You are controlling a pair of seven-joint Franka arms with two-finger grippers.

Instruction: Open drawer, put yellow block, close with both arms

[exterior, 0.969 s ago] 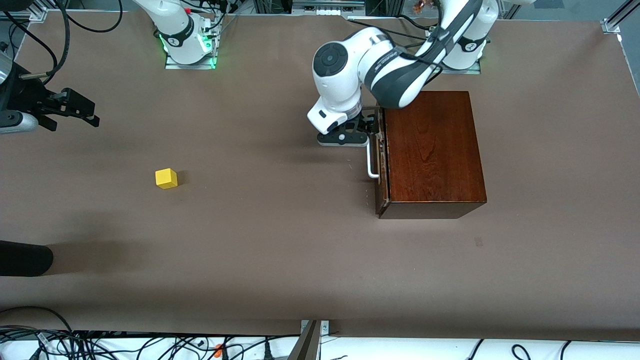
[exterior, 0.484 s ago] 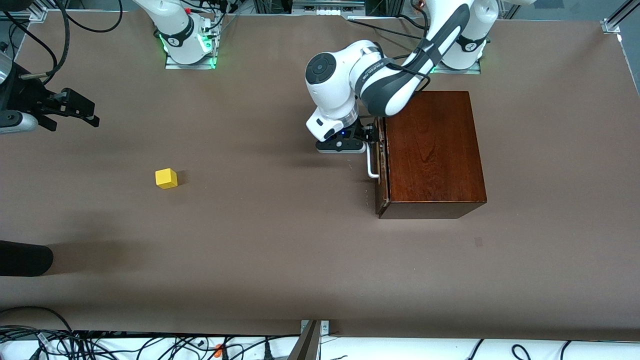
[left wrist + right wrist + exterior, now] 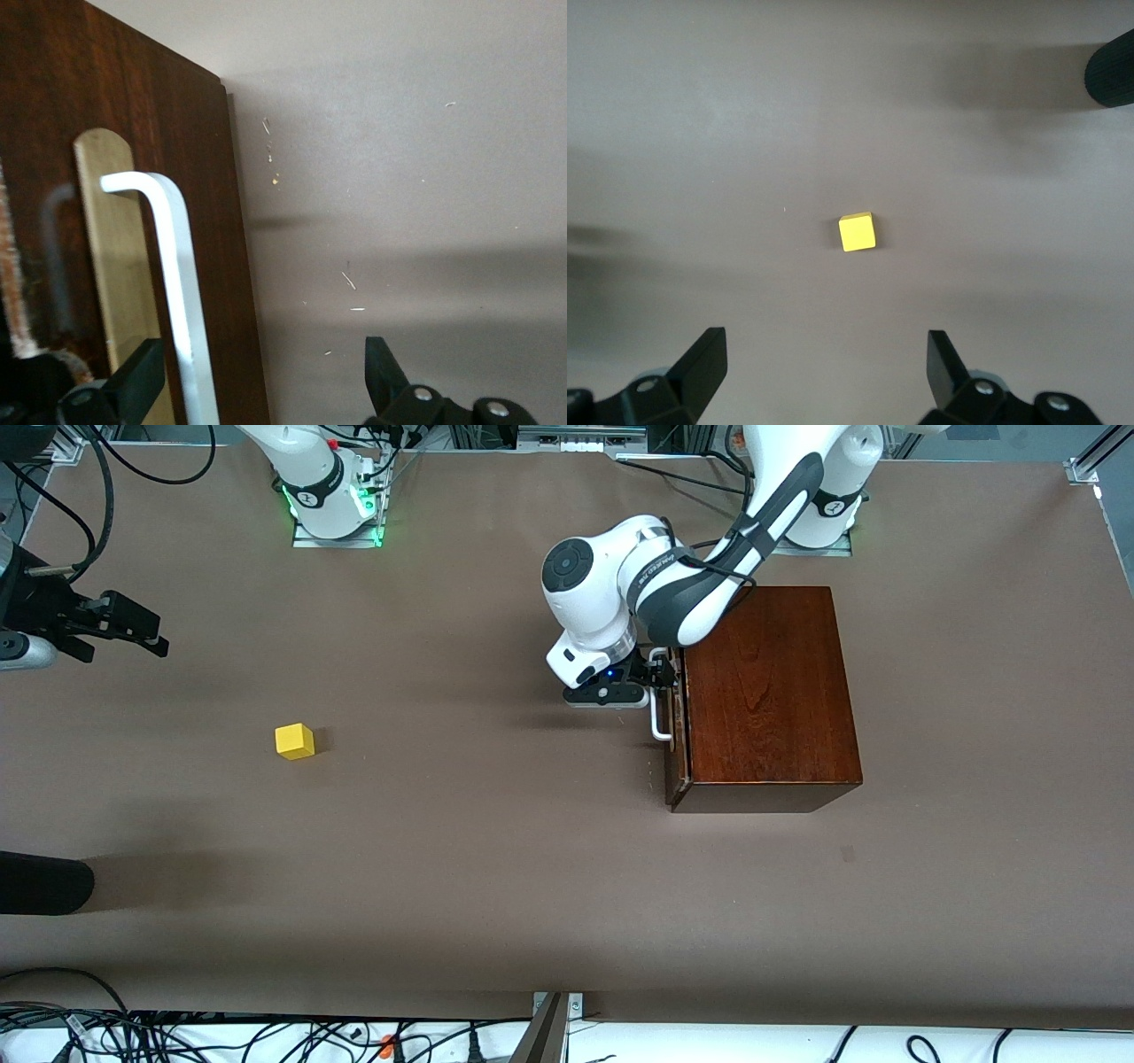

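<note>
The bench point(image 3: 496, 886) is covered in a brown mat and carries three items of note.

The wooden box point(image 3: 766, 691) sits toward the left arm's end, close to the edge where the arm bases stand. Its glossy reddish-brown top faces up. The drawer point(image 3: 677, 717) is on the side of the box that faces the right arm's end; it looks shut or very nearly so, its dark front panel lying close against the box. A white bar handle point(image 3: 656, 713) stands off that panel.

The left arm point(image 3: 673, 576) reaches down from its base at the base-side edge to the front of the drawer. The left gripper point(image 3: 657, 676) is at the handle. In the left wrist view the left gripper point(image 3: 257, 381) has its jaws spread wide, one finger point(image 3: 133, 385) close against the drawer front beside the handle point(image 3: 182, 283) and the other out over bare mat. The bar stands between them, nearer the first; no grip on it is evident.

The right gripper point(image 3: 133, 624) waits in the air over the mat near the bench edge at the right arm's end. In the right wrist view the right gripper point(image 3: 824, 372) is spread wide and holds nothing.

The yellow block point(image 3: 294, 740) rests on the mat toward the right arm's end, well apart from the box and nearer the front camera than the spot the right gripper hangs over. In the right wrist view the block point(image 3: 857, 232) lies alone on bare mat.
</note>
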